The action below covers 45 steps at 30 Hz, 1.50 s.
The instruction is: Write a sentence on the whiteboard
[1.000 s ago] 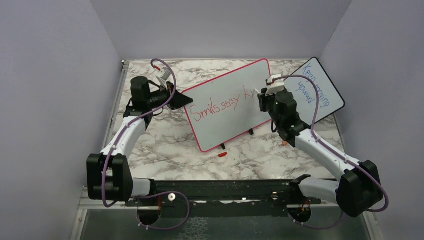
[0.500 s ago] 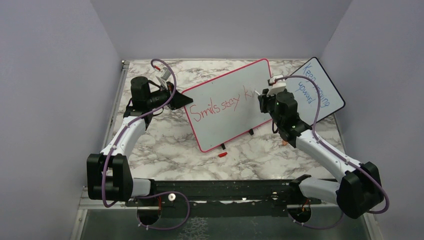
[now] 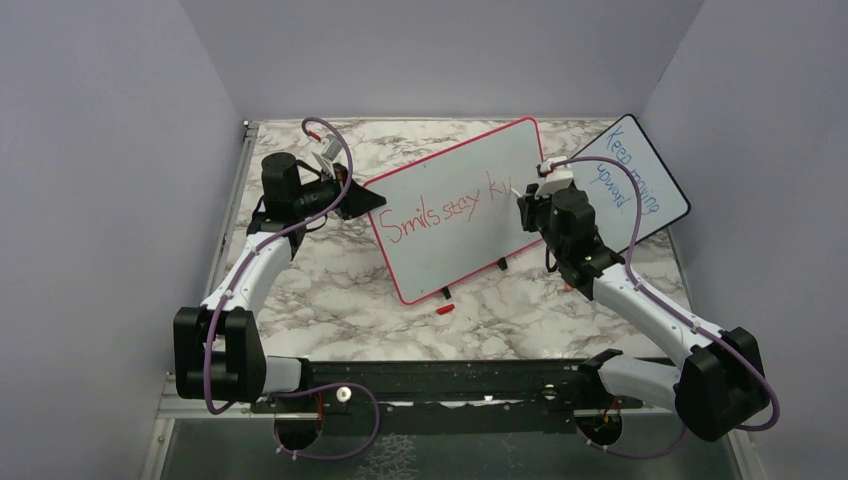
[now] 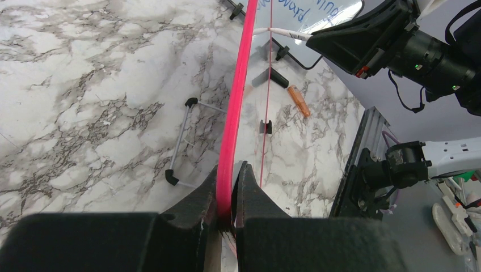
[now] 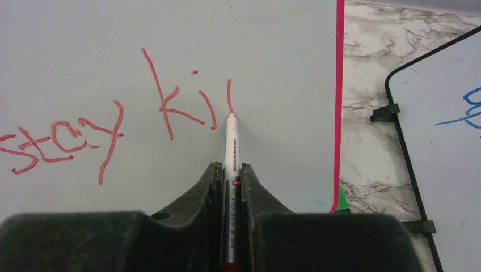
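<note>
Red sentence (image 5: pixel 161 107) cut off at left, right fingers (image 5: pixel 207 192) clamped on marker (image 5: pixel 231 147), left fingers (image 4: pixel 198 209) pinching whiteboard (image 4: pixel 231 113) frame

One red-framed whiteboard (image 3: pixel 450 250), one black-framed board (image 3: pixel 660 192) (blue writing), one marker (image 5: pixel 231 147)

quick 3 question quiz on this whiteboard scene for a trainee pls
1. True or false: the left gripper clamps the edge of the large red-framed whiteboard.
2. The right gripper holds: A) an eraser B) a white-barrelled red marker C) nothing.
3. Fill in: the last finished word of the red handwritten sentence is ____.
Key: 1 true; 2 B; 3 stay.
</note>
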### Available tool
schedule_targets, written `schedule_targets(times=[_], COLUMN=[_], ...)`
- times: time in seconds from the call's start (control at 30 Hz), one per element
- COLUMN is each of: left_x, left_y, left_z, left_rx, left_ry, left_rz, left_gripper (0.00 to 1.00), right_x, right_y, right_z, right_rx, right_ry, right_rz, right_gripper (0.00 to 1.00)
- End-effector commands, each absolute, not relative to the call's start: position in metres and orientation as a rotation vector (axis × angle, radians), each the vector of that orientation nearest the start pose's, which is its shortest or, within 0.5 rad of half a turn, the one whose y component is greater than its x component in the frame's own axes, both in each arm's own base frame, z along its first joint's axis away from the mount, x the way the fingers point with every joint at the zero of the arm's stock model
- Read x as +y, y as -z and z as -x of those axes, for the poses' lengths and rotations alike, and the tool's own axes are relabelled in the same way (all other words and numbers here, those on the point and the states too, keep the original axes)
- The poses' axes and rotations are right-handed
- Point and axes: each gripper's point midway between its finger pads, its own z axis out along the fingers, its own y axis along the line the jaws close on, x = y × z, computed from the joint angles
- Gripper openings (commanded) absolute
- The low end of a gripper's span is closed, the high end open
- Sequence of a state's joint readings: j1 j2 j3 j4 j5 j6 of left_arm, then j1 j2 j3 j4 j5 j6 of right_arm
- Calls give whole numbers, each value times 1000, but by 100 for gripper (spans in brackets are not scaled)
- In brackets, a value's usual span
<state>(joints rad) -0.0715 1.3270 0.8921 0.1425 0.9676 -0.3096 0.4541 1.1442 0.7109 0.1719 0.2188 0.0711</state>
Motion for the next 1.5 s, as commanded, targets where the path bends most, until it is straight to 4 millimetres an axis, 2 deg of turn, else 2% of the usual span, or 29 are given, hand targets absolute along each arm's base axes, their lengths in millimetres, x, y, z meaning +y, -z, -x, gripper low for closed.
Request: schedule_targets(times=[0.0,0.43,0.9,1.13,1.47], left_x=[-163,-164,-164,-164,-164], left_y=[-189,-189,-190,-190,-190], left_z=[-351,-350,-350,-351,-351], left_rx=[1944,1943,1941,1940,1942], left_ry=[980,984,986,984,985], left_rz=[-452,-456,-458,-458,-457], left_gripper=[0,0,0,0,0], right_x=[137,141,132,122,121], right_y=[-196,-230,-239,-226,-195], right_z=[-357,-372,-387,-386,-368], right_rx=[1838,1731,1704,1746,1827], right_ry=[-186,-189,-140,-113,-146], right_rz=[201,187,154,126,126], right_gripper=[1,1,1,1,1])
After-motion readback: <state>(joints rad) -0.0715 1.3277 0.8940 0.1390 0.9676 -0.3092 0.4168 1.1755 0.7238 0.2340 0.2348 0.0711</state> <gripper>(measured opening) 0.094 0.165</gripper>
